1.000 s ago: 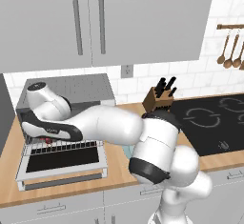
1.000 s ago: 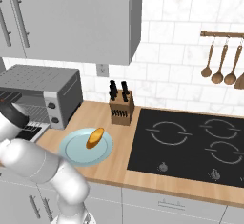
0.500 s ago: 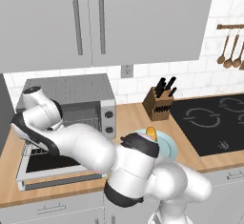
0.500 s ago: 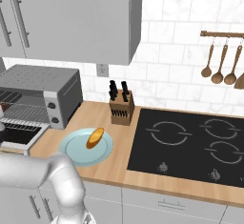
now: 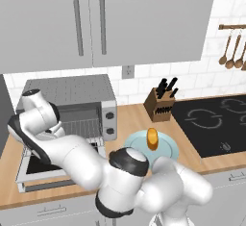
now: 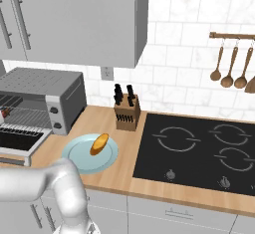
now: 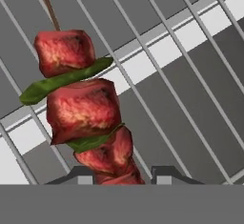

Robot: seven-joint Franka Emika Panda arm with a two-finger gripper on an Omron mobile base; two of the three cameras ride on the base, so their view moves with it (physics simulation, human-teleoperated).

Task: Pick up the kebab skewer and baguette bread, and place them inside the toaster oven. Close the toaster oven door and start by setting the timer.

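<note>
The toaster oven point(image 5: 72, 106) is parked at the left end of the counter point(image 6: 124, 151), against the wall, with its door point(image 5: 36, 169) dropped flat out in front. Just right of the oven a plate point(image 6: 77, 156) is set, and the baguette point(image 6: 99, 144) is laid on it. Behind the plate, near the wall, a knife block point(image 6: 126, 114) is stood. The cooktop point(image 6: 199, 151) is found right of that, with utensils point(image 6: 229, 71) hung on the wall above it. Cabinets point(image 5: 120, 20) are mounted over the oven. The skewer point(image 7: 88, 113) is held over the rack point(image 7: 181, 80).
</note>
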